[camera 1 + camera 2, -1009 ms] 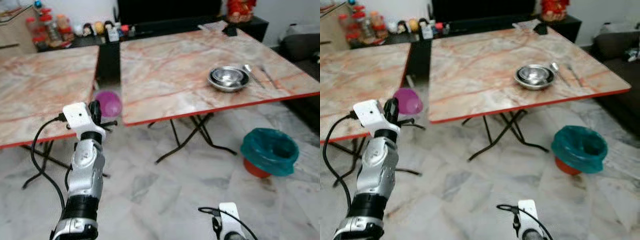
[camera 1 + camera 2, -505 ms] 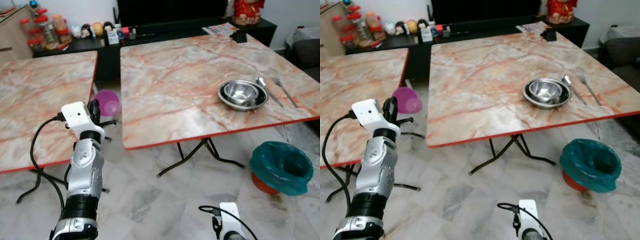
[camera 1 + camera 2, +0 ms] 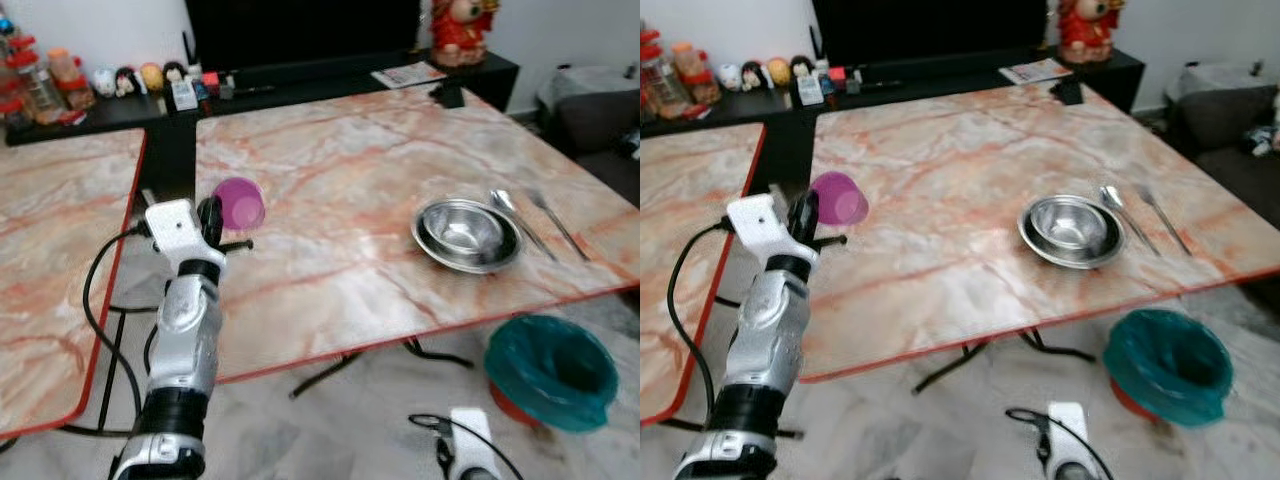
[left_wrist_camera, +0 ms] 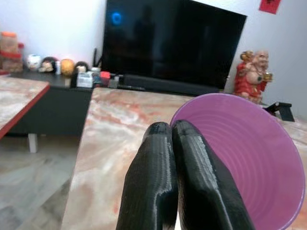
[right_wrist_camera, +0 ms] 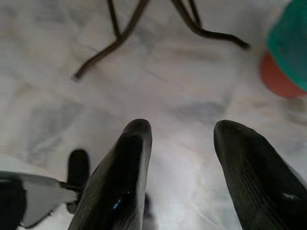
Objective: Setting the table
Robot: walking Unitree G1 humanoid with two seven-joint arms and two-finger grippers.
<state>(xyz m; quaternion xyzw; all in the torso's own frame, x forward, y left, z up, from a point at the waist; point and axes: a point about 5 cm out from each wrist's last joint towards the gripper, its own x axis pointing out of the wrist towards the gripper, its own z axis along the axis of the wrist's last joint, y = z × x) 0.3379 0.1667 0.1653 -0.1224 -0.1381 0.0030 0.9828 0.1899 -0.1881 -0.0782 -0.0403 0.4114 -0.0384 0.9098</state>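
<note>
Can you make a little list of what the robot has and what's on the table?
Holding: the left gripper has its fingers shut on the rim of a purple cup, carried tilted in the air
Other arm: the right gripper hangs low over the floor, fingers open
Table: marble-look top with a red edge
On the table: metal bowls stacked together, with a spoon and a fork beside them
On the floor: a bin with a teal bag
</note>
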